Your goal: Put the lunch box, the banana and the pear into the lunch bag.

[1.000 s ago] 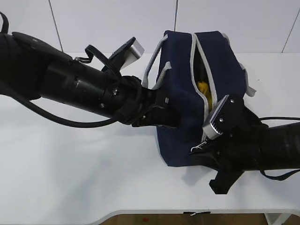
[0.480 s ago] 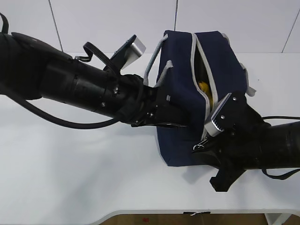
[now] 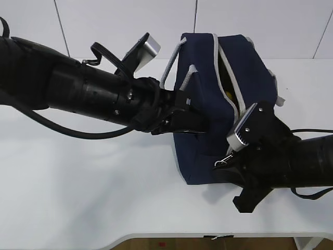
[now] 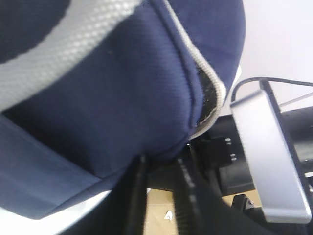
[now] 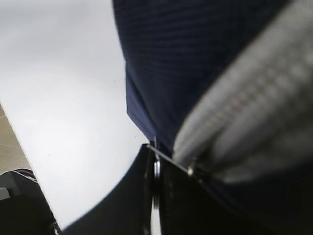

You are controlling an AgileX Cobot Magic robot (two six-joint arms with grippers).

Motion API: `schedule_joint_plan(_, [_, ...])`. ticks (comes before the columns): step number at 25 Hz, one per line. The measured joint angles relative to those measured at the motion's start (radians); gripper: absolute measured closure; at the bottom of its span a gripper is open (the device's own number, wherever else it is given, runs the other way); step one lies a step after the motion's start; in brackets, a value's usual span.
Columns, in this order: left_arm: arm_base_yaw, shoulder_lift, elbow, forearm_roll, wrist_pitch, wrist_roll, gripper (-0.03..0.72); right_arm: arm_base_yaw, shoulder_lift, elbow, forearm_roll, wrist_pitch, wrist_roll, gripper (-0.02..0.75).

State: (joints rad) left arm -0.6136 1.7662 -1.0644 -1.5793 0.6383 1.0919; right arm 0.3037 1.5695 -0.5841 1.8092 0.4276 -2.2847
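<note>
Gripper (image 3: 200, 124) of the left arm is pressed against the left flank of the lunch bag (image 3: 200, 151), about halfway along it. In the left wrist view two dark fingers (image 4: 139, 196) are seen at the bottom edge with a narrow gap between them, and navy cloth bulges just above; whether cloth is actually pinched between them cannot be told.

Further right, the lunch bag is seen standing on the white desk (image 3: 93, 192), its grey-edged zipper (image 3: 229, 78) parted along the top. Through that slit a patch of yellow (image 3: 227, 95) is glimpsed; it cannot be said whether it is the banana or the pear. The lunch box is not seen anywhere, and nothing is left lying on the desk around the bag, so the three items are judged to be inside already.

At the right, the right gripper (image 3: 225, 161) is closed tight at the near end of the bag, and a small metal ring pull (image 3: 222, 160) is seen at its tip, so it is judged to be pinching that pull.

The step in hand is therefore judged to be the closing of the bag. For the next move, the bag would need to be steadied by the left arm while the pull is drawn along the zipper track in line with it, so that the cloth is not dragged or tipped.
</note>
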Motion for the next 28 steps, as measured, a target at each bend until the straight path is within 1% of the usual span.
schedule_joint_plan(3, [0.0, 0.004, 0.0, 0.0, -0.006, 0.006, 0.661, 0.0, 0.0, 0.0, 0.0, 0.0, 0.0, 0.731])
schedule_joint_plan(5, [0.0, 0.006, 0.0, -0.002, -0.008, 0.012, 0.694, 0.0, 0.0, 0.0, 0.0, 0.0, 0.002, 0.731])
schedule_joint_plan(12, [0.0, 0.006, 0.0, -0.002, -0.009, 0.022, 0.697, 0.0, 0.0, 0.0, 0.0, 0.0, 0.042, 0.731])
schedule_joint_plan(15, [0.0, 0.006, 0.0, -0.002, -0.009, 0.022, 0.697, 0.0, -0.002, 0.0, -0.03, -0.002, 0.112, 0.731])
schedule_joint_plan(17, [0.0, 0.006, 0.0, -0.002, -0.009, 0.023, 0.697, 0.0, -0.012, 0.0, -0.082, -0.002, 0.214, 0.731])
schedule_joint_plan(23, [0.0, 0.006, 0.0, -0.002, -0.009, 0.033, 0.697, 0.0, -0.073, 0.0, -0.325, -0.002, 0.478, 0.731])
schedule_joint_plan(28, [0.0, 0.006, 0.0, -0.002, -0.009, 0.034, 0.697, 0.0, -0.1, 0.0, -0.5, 0.004, 0.681, 0.731])
